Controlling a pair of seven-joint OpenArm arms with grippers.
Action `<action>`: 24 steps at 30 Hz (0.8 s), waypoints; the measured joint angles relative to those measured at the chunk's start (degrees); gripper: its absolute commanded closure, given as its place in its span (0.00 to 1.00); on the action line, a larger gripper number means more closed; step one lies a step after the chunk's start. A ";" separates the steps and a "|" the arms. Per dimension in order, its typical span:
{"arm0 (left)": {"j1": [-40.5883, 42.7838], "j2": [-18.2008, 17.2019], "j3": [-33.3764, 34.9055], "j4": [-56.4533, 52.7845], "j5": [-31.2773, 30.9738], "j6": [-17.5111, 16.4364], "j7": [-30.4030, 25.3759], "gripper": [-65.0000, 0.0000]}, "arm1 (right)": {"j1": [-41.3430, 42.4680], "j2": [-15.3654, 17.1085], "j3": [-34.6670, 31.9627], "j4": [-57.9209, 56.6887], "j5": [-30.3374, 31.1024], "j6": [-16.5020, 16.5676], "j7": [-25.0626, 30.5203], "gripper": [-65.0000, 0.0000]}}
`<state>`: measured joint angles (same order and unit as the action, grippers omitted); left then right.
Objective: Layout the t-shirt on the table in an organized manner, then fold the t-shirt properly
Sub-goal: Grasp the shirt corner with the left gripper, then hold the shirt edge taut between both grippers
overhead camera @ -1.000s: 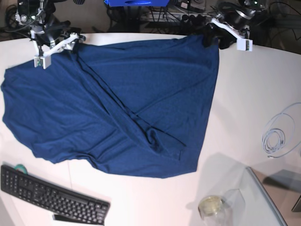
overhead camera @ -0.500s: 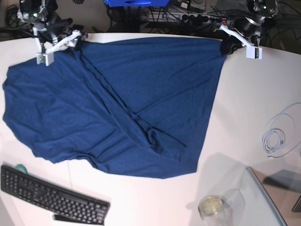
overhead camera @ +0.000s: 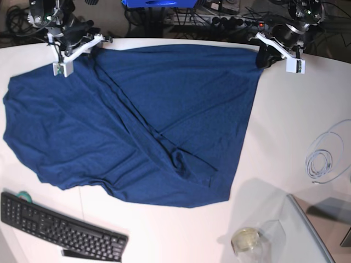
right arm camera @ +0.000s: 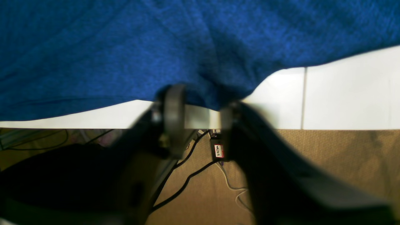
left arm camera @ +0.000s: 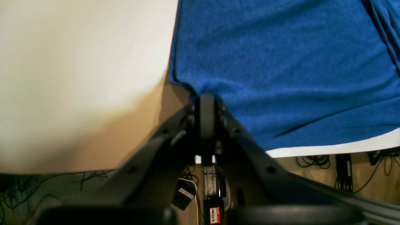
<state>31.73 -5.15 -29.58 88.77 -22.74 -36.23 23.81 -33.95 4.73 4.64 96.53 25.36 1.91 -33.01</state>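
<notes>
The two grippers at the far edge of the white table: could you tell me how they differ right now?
The left gripper is shut on a corner of the dark navy-blue t-shirt; the right gripper has its jaws apart around the shirt's edge, not yet pinching it. In the base view the left one sits at the shirt's right corner, the right one at its left. Both hang over the white table's far edge.

**Colours on the bench**

I see the t-shirt (overhead camera: 137,120) as plain dark navy, no print; it reads brighter blue in both wrist views. The table (overhead camera: 285,120) is white, with a thin dark seam line in my right wrist view. The keyboard (overhead camera: 57,227) is black. A coiled cable (overhead camera: 323,159) is pale grey-white. The left gripper (left arm camera: 207,117) and right gripper (right arm camera: 200,109) have black fingers; the base view shows white brackets on both arms. The floor beneath looks tan.
</notes>
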 measured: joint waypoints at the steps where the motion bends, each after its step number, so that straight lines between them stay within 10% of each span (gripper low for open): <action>1: 0.02 0.02 0.00 0.00 0.00 0.00 0.00 1.00 | 0.22 -0.02 0.00 -1.14 0.00 -0.02 -0.09 0.80; 6: 0.02 0.02 -0.04 0.00 -0.02 -0.02 0.00 1.00 | 0.74 -0.50 0.33 -2.56 0.11 0.02 0.00 1.00; 12: 0.04 0.04 -0.13 0.00 -0.02 -0.02 -0.02 1.00 | -0.96 -0.66 0.35 1.09 -0.11 0.02 -0.09 0.98; 19: 0.04 0.04 -0.35 0.00 0.00 0.00 0.00 1.00 | -1.97 -0.81 0.37 2.89 -0.13 0.00 -0.17 0.29; 24: 0.04 0.02 -0.35 0.00 -0.02 0.00 0.00 1.00 | -1.46 -0.81 0.37 2.78 -0.07 0.00 -0.17 0.41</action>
<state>31.77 -5.13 -29.93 88.77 -22.76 -36.23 23.81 -35.42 3.92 5.02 99.31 25.30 1.91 -33.19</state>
